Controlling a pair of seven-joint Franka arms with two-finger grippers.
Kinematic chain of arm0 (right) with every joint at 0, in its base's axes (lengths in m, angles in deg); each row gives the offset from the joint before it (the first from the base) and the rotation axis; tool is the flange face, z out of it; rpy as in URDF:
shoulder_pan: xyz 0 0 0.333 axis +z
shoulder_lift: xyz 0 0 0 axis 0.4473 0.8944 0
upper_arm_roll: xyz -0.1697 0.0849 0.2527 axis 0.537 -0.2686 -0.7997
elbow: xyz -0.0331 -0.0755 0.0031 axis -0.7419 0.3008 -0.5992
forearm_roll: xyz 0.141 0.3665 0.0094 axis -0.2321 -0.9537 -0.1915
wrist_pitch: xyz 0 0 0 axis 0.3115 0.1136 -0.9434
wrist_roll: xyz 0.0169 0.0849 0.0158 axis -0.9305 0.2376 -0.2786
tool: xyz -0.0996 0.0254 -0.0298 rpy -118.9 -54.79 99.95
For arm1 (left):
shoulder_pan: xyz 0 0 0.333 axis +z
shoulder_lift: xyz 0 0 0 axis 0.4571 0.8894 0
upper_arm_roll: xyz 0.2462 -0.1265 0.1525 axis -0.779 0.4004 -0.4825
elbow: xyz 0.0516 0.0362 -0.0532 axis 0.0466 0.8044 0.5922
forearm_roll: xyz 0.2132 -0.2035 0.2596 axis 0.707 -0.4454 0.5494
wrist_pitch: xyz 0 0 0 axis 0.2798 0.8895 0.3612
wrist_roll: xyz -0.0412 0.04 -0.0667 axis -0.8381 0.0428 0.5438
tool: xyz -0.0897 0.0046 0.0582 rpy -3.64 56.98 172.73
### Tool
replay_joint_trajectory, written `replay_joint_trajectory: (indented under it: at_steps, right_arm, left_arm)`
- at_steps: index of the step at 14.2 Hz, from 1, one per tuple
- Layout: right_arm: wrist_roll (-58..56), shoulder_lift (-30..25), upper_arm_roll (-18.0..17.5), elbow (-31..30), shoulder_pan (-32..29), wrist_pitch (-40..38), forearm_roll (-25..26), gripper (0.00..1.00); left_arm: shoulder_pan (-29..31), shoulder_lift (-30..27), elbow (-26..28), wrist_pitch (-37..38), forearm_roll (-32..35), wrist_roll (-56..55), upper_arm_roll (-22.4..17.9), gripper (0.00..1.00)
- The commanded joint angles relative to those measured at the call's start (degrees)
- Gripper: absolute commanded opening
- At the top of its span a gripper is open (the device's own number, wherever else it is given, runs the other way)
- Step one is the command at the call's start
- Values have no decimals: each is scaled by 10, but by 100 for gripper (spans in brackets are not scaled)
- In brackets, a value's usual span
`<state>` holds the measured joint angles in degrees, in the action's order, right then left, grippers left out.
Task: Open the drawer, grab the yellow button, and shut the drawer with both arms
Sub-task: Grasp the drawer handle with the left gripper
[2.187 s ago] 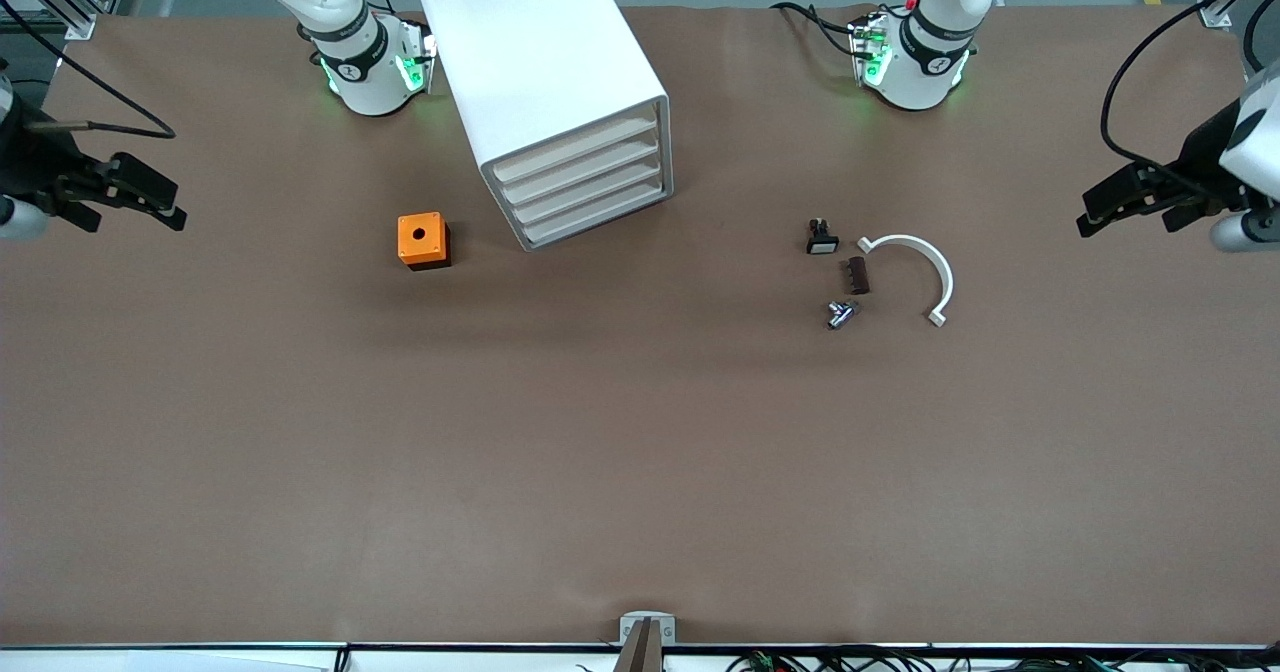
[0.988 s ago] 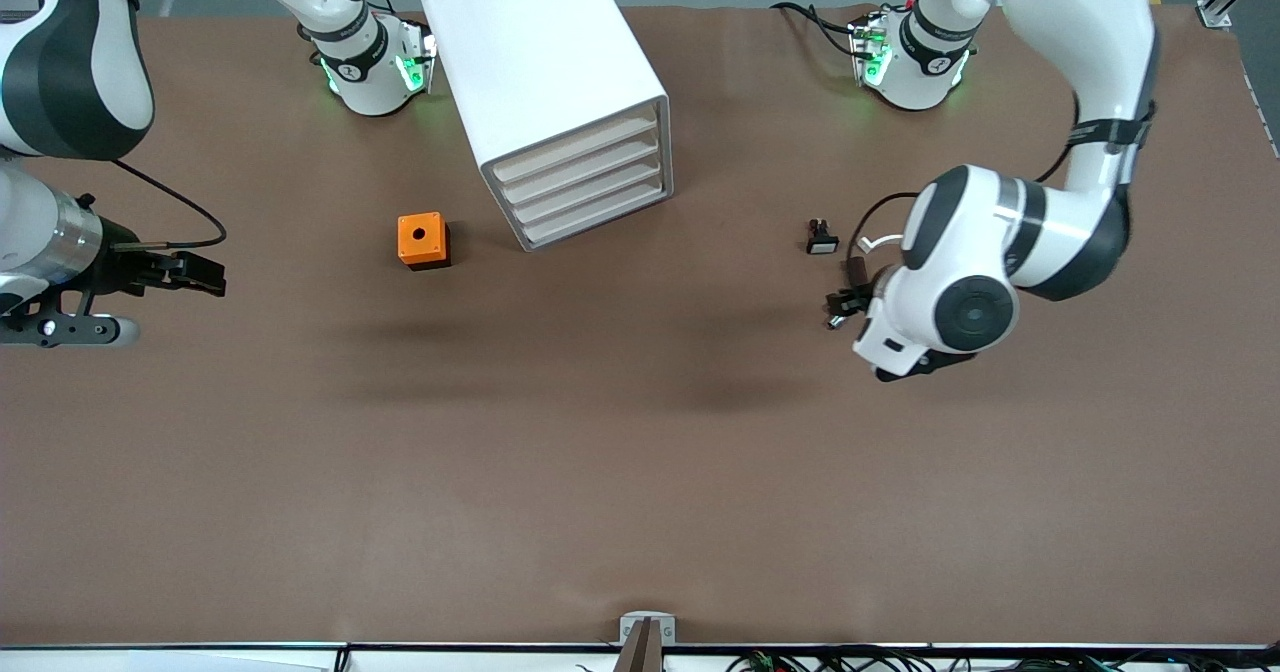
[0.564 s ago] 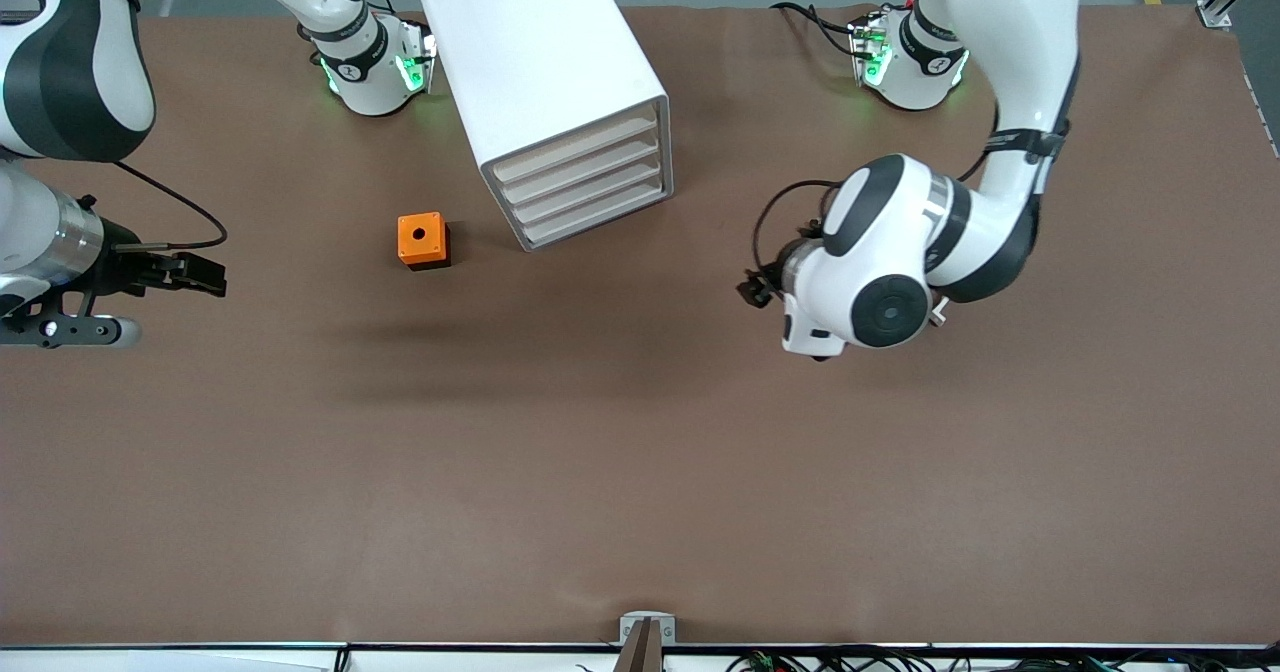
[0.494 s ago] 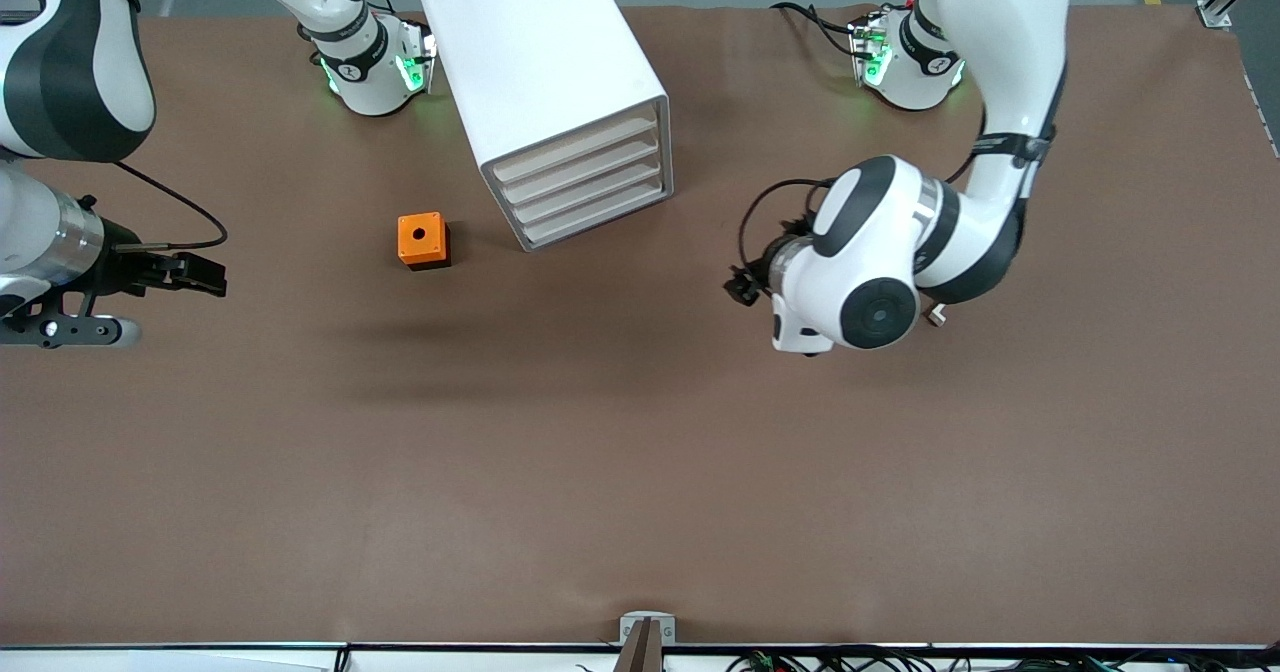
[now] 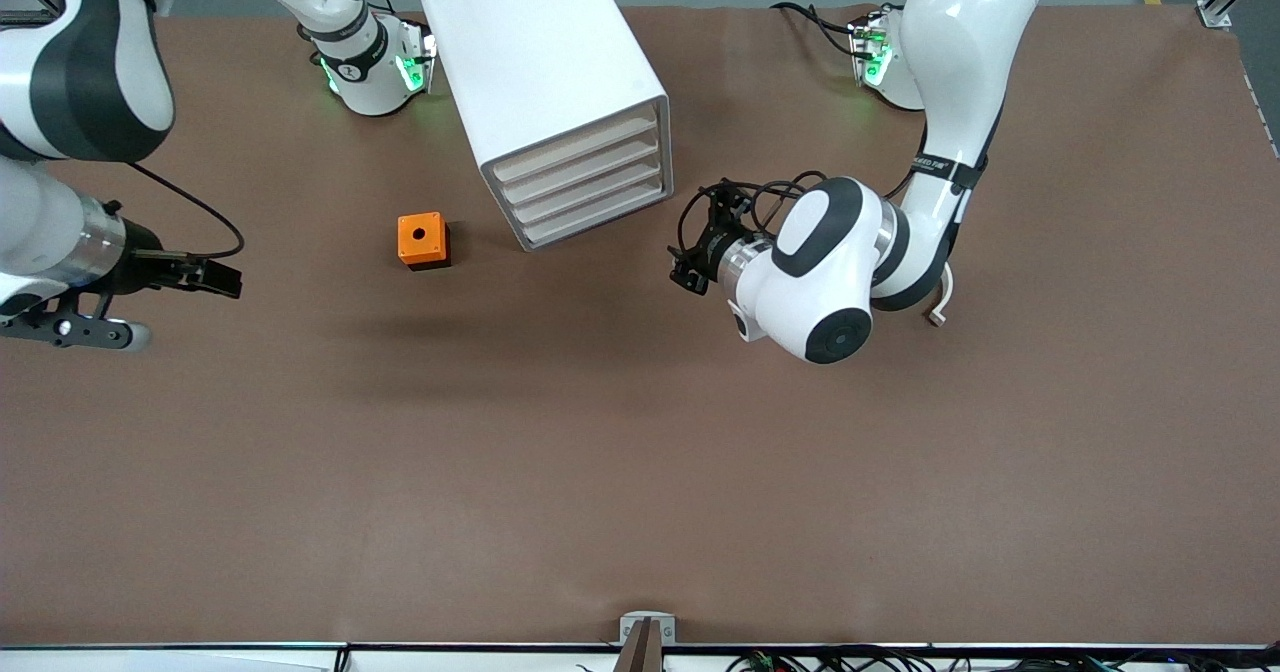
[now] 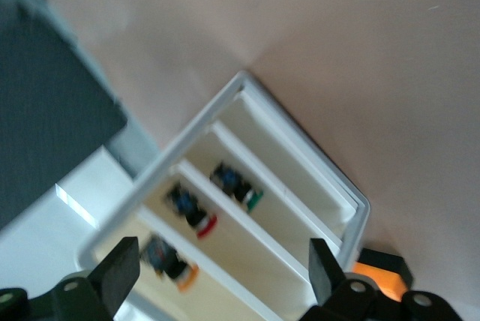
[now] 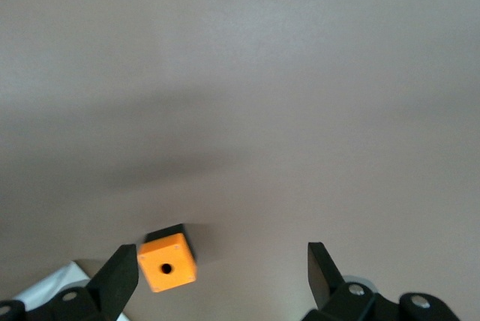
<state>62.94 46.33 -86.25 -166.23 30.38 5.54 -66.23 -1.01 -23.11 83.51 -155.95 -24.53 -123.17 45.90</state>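
The left gripper (image 5: pixel 686 270) was in the air over the bare table (image 5: pixel 640 472), in front of the cabinet (image 5: pixel 548 92) and toward the left arm's end of it. Its fingers (image 6: pixel 120 268) were spread wide and they held nothing and touched nothing. In the left wrist view the two fingers framed the front of the cabinet, well apart from it.

The drawer (image 5: pixel 575 148) was the top one of four in the cabinet, and in the front view it stood closed, level with the three below it. The left wrist view looked into the front of the cabinet. Three small parts lay there on different levels: one with an orange cap (image 6: pixel 171 262), which could be the button, one with a red cap (image 6: pixel 190 209) and one with a green end (image 6: pixel 237 185). Which level was the top one, I could not tell from that view.

The right gripper (image 5: pixel 205 278) waited in the air over the table at the right arm's end, well apart from the cabinet. Its fingers (image 7: pixel 118 278) were also wide open and empty. An orange cube (image 5: pixel 423 240) with a round hole stood on the table beside the cabinet, toward the right arm's end. A white curved piece (image 5: pixel 941 304) showed partly under the left arm.
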Motion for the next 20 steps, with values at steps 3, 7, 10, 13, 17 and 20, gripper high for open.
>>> replay_joint_trajectory:
  at_steps: [3,7,10,13,17,20]
  right_arm:
    - [185,-7,0,-13,39,-3,-65,100]
    - [188,-7,0,-14,41,-3,-65,100]
    - [187,-7,0,-16,41,-2,-65,100]
    - [187,-7,0,-16,41,-2,-65,100]
    - [187,-7,0,-16,42,-2,-65,100]
    - [187,-7,0,-16,44,-3,-65,100]
  left_arm:
    - [-10,34,-29,18,-67,-188,0,99]
    - [-27,54,-23,38,-102,-262,2,99]
    - [-31,75,-20,60,-106,-292,28,76]
    - [-31,91,-18,98,-109,-298,49,59]
    - [-38,93,-2,125,-111,-306,53,52]
    - [-47,92,4,126,-111,-315,56,52]
